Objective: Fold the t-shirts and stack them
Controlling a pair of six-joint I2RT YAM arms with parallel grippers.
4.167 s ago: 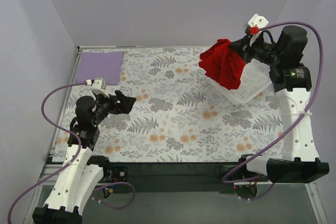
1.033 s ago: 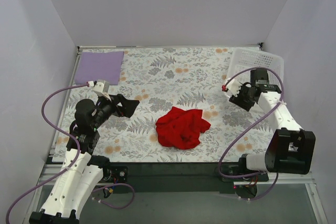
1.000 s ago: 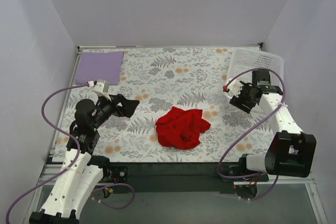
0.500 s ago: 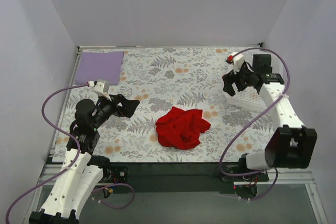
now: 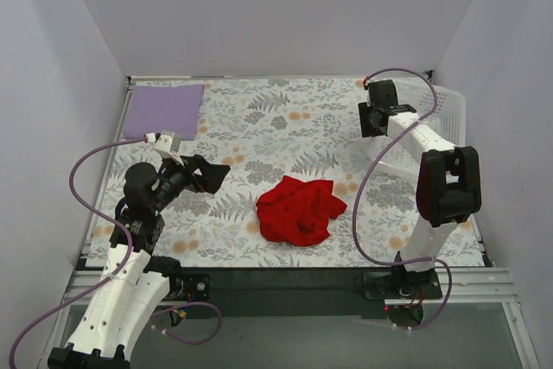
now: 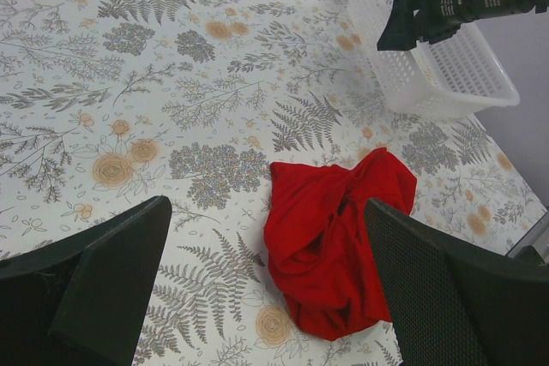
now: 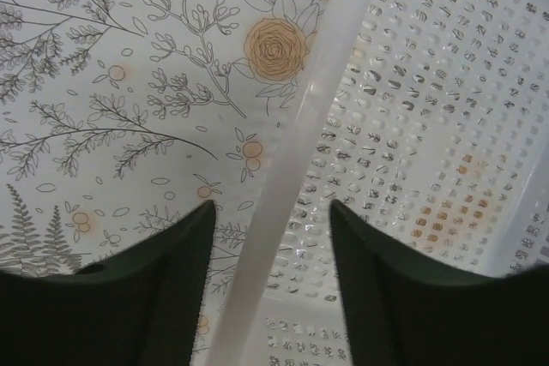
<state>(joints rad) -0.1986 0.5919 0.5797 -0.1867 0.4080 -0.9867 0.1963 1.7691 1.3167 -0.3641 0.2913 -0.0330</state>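
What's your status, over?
Left fingers open, empty. Right fingers open, astride basket rim. Red t-shirt crumpled mid-table, unfolded; lavender t-shirt flat, far-left corner. Basket apart from both.

Sleeves indistinct within crumpled red t-shirt [image 5: 298, 211]

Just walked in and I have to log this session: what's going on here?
Two arms are folding and stacking t-shirts. The red t-shirt lies crumpled near the middle of the table, held by nothing. The lavender t-shirt lies flat at the far left corner. The right gripper, open, straddles the rim of the white basket at far right. The left gripper, open, hovers at left, facing the red t-shirt.
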